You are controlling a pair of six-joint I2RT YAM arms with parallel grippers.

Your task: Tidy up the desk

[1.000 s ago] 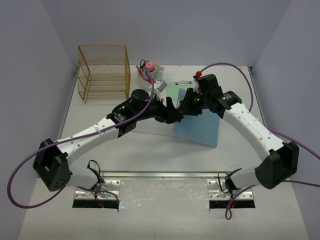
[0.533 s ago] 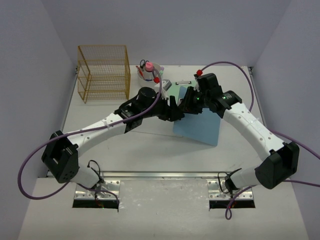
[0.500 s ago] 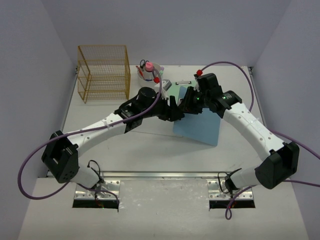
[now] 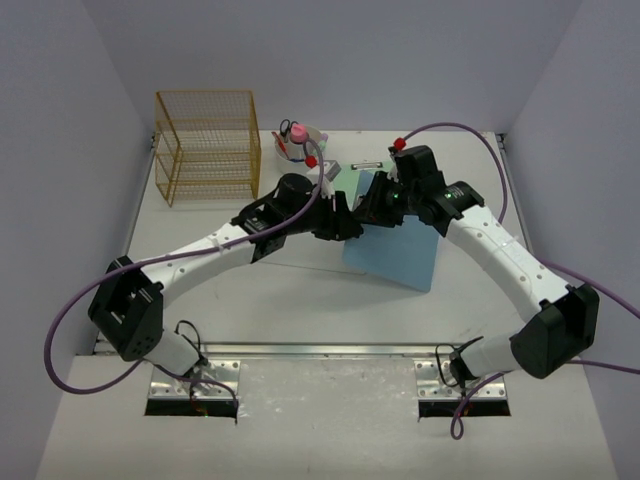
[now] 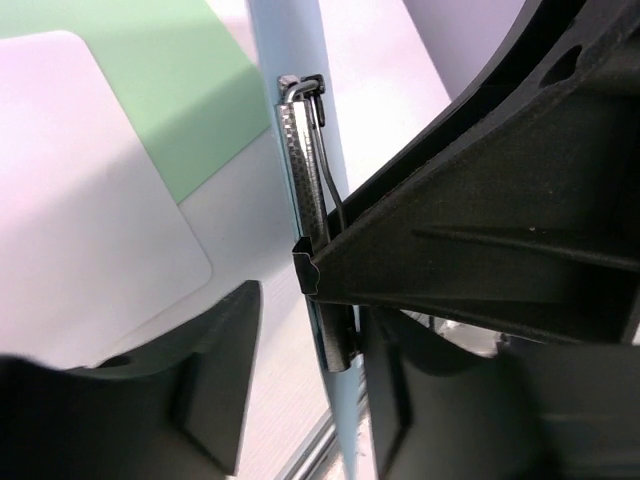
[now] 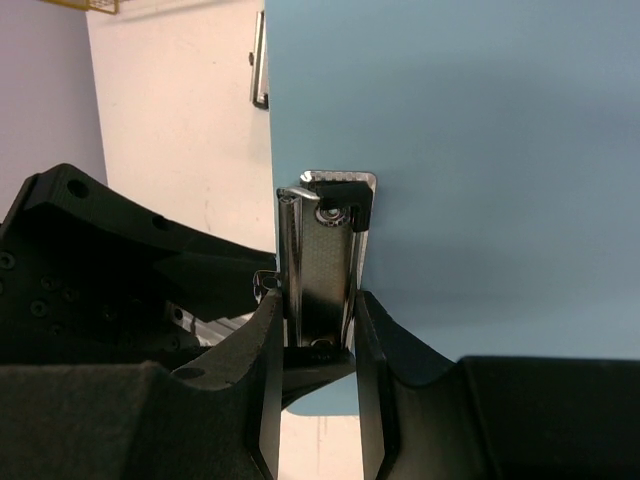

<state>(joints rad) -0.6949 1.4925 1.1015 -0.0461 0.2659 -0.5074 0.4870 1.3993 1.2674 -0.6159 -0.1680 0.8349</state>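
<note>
The blue clipboard (image 4: 400, 255) sits over the middle of the desk (image 4: 300, 300), whose white top spreads out around it. The right gripper (image 6: 318, 325) is clamped on the clipboard's metal clip (image 6: 322, 250). The left gripper (image 5: 300, 400) straddles that same clip edge-on, its jaws partly open and one finger (image 5: 215, 390) clear of it. A wire basket (image 4: 207, 145) stands well left of the clipboard.

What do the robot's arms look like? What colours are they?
The left arm and right arm are white tubes with chunky black joints. The left gripper and right gripper are black, with two fingers each. A purple cable loops off each arm.
</note>
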